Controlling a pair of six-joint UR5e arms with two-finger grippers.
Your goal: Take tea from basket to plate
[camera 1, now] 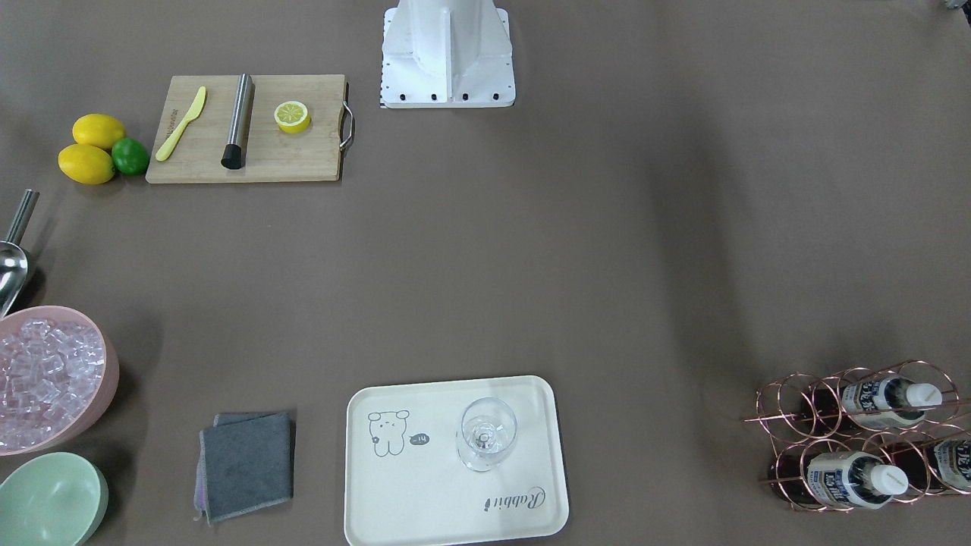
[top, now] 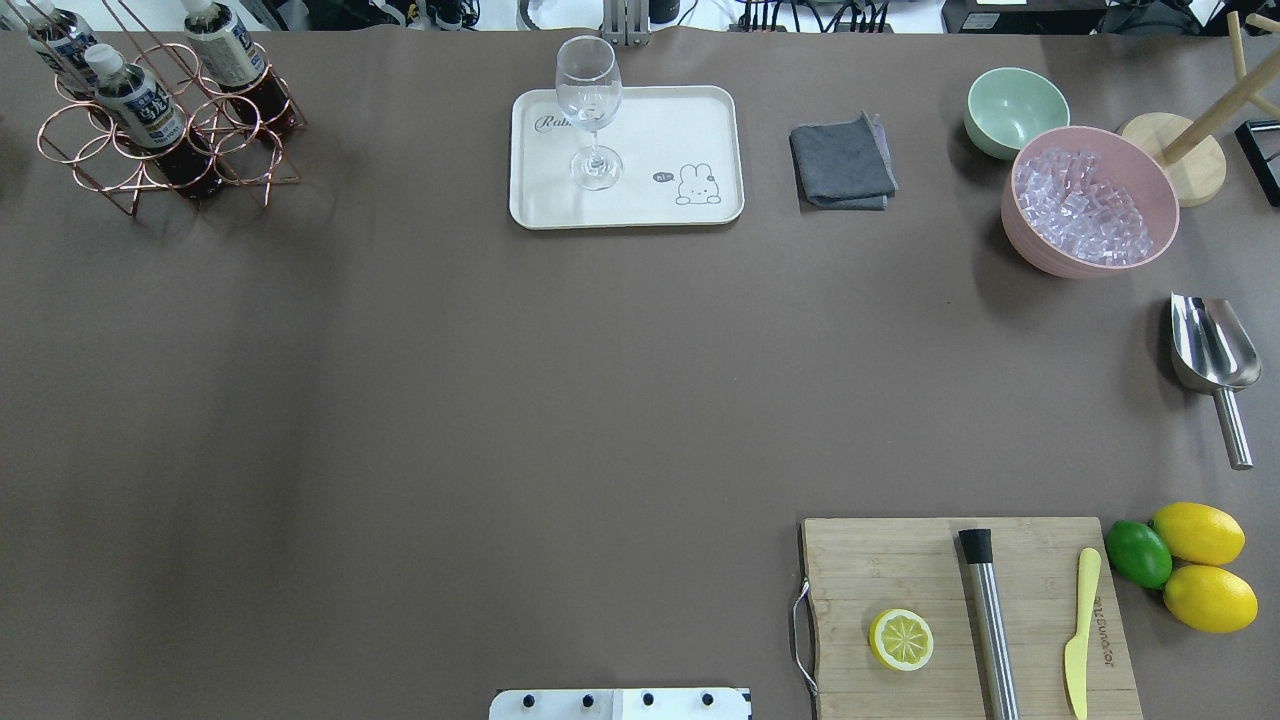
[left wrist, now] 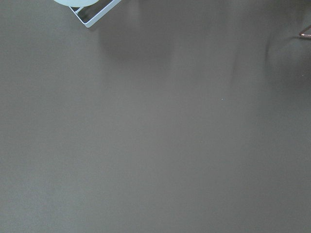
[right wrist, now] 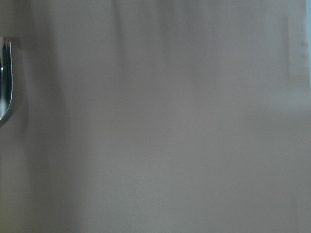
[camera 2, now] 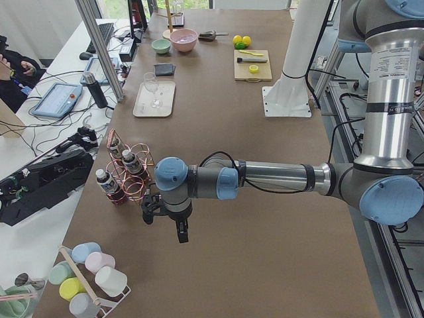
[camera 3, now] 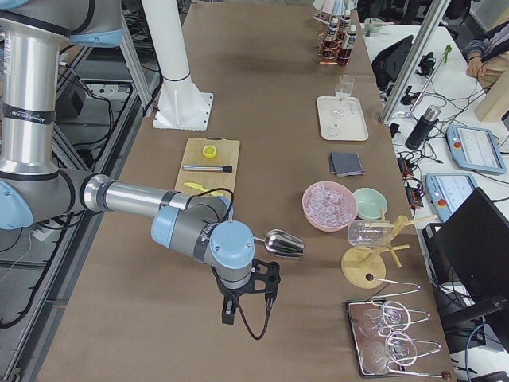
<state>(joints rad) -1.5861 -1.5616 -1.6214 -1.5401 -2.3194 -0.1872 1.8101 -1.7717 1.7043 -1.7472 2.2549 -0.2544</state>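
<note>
Tea [top: 140, 105] stands in basket [top: 110, 165], far left, untouched; left gripper [camera 2: 164, 224] must reach it; its fingers are wide open.

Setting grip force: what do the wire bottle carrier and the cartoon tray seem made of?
Rose-gold ring-shaped wire carrier: probably copper-plated metal, glossy, with bright glints. Cream rectangular tray with rounded corners: likely matte plastic or melamine; no glare.
</note>
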